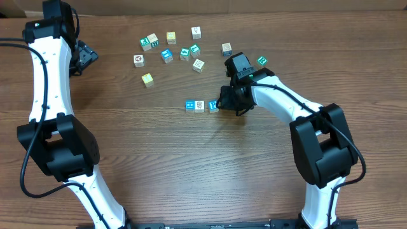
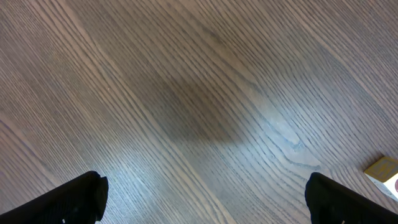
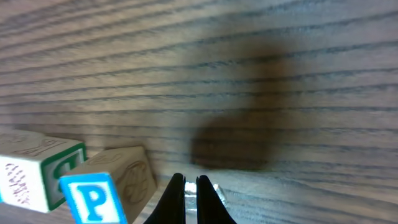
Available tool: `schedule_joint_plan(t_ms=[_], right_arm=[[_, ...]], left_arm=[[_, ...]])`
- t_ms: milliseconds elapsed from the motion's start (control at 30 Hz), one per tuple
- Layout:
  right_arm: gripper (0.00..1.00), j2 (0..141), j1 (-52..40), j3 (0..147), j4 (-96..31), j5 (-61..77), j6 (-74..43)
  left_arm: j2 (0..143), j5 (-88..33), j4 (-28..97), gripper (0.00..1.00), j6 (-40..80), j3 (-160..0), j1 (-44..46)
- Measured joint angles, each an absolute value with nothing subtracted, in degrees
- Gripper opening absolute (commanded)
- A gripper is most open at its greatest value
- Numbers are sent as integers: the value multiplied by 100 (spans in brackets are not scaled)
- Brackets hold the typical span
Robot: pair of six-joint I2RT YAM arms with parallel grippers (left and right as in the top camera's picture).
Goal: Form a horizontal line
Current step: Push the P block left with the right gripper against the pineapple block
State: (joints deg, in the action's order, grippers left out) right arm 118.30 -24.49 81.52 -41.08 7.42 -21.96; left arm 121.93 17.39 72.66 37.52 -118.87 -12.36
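The horizontal line (image 1: 200,105) lay near the middle of the desk (image 1: 191,165), and from overhead only three cubes of it showed, the first two touching and the third a small gap away: a blue cube (image 1: 190,105) at the 9 o'clock end, a white cube with a grey picture (image 1: 200,105) in the middle, and a cube with a blue letter P (image 1: 213,106) at the 3 o'clock end. The right end effector (image 1: 224,100) stood low just beside the P cube, on its 3 o'clock side; contact could not be told. In the right wrist view its fingers (image 3: 177,199) were pressed together with nothing clearly between them, the P cube (image 3: 93,198) lay just to their 9 o'clock, and a green-lettered face (image 3: 46,171) showed beyond it. Loose cubes (image 1: 184,53) were scattered toward 12 o'clock from the row, well apart from it, with one teal cube (image 1: 261,60) off at about 2 o'clock. The left end effector (image 1: 86,56) hung far out at 10 o'clock, spread wide and holding nothing; its own view showed bare wood between the fingertips and one pale cube (image 2: 384,173) at the 3 o'clock edge.
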Motion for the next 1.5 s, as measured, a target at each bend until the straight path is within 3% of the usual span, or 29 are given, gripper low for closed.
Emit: schedule_joint_plan(t_ms=[533,1500], right_arm=[[4,11904,-2552,8130,-4112,1269,-2248],[4,11904,-2777,8128,-3640,829,-2250]], left_arm=[[12193,1739,7266,100,3754,-11887,-1236],[12195,1739,7266,100,3754,-11887,-1236]])
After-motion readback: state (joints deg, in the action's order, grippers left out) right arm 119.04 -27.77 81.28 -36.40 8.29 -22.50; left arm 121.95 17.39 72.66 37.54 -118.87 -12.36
